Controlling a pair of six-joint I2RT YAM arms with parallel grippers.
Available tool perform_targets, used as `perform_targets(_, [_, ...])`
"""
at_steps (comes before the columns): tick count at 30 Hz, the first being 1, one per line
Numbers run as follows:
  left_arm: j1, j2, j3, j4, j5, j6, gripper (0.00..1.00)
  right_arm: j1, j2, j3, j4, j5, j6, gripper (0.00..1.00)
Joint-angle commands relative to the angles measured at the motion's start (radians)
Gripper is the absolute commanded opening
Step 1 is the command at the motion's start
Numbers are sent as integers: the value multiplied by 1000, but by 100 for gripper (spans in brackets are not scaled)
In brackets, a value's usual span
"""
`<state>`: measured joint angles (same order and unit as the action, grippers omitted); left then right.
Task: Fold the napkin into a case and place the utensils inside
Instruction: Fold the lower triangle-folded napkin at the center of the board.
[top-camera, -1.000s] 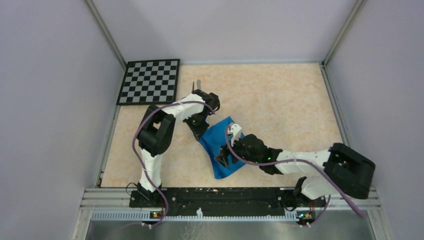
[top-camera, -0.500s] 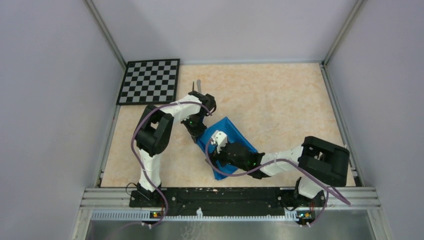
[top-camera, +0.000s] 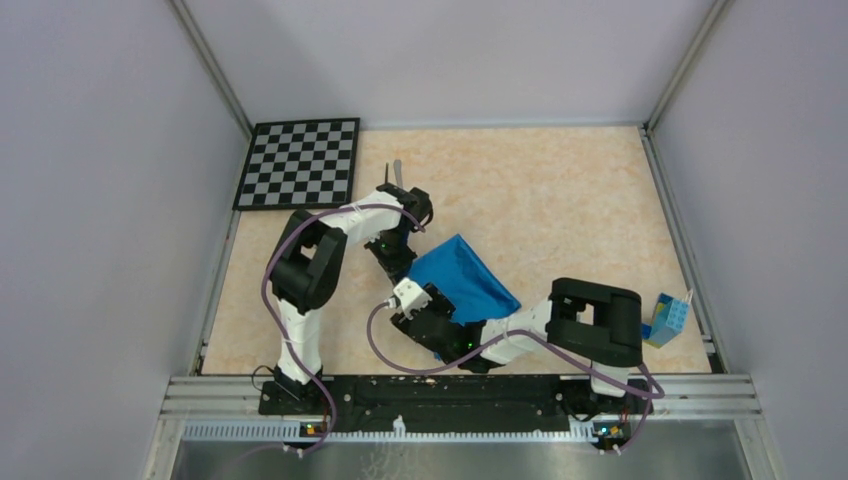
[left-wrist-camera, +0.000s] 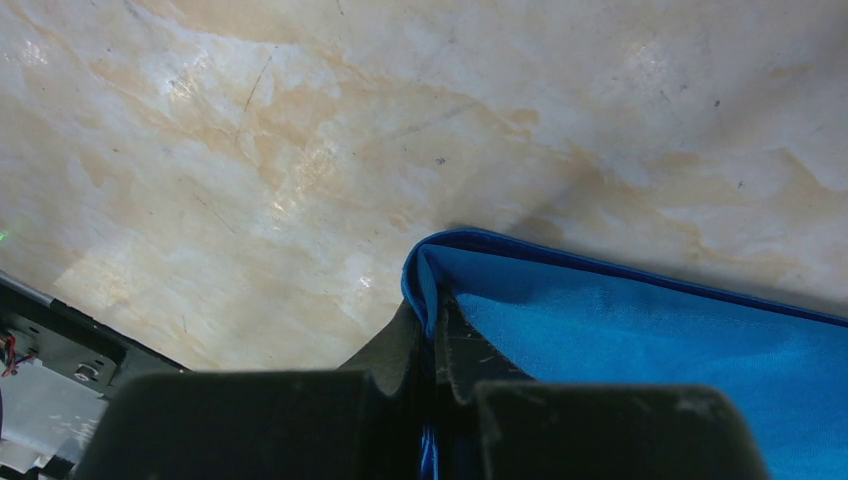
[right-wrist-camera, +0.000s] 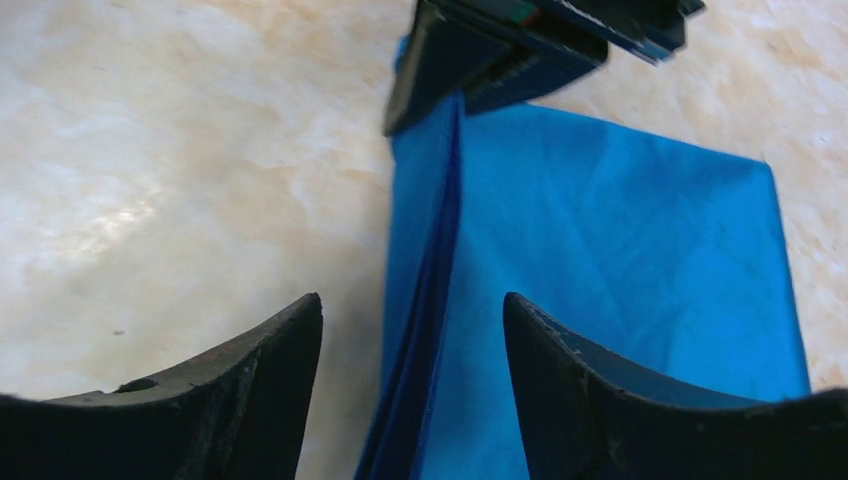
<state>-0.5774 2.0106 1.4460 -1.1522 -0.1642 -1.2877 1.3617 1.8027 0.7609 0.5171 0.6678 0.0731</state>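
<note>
Nearest you, the right gripper (right-wrist-camera: 412, 310) holds its fingers (right-wrist-camera: 262, 380) wide apart and grips nothing. The layered folded edge of the blue napkin (right-wrist-camera: 600, 260) runs between them, on the table (top-camera: 560, 190). At the far end of that edge, the left gripper (left-wrist-camera: 437, 335) is pinched tight on the napkin's corner, which you see closest in its own wrist view. Only the overhead view shows the fork and knife (top-camera: 397, 168), lying beyond the left arm near the checkerboard (top-camera: 300, 162).
</note>
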Motion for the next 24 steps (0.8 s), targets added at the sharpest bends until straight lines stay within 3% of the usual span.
perform_targets(1, [1,-59,-17,-1,-1,-7,0,7,15,37,-35,143,17,62])
perform_targets(6, [1,-62,-25,2,3,-12,0,7,16,44,-48,168,27,37])
perform_targets(10, [0,-76,-27,7,-10,-5,0,5,-36,-4,14,71,27,0])
perform_targets(13, [-1,-98,-27,23,-21,11,0,-20,-108,-71,82,-92,64,0])
perform_targets(16, [0,-119,-26,45,-21,38,12,-75,-170,-154,158,-281,138,0])
perform_targets(24, [0,-193,-41,124,-9,145,61,-292,-181,-301,420,-726,430,0])
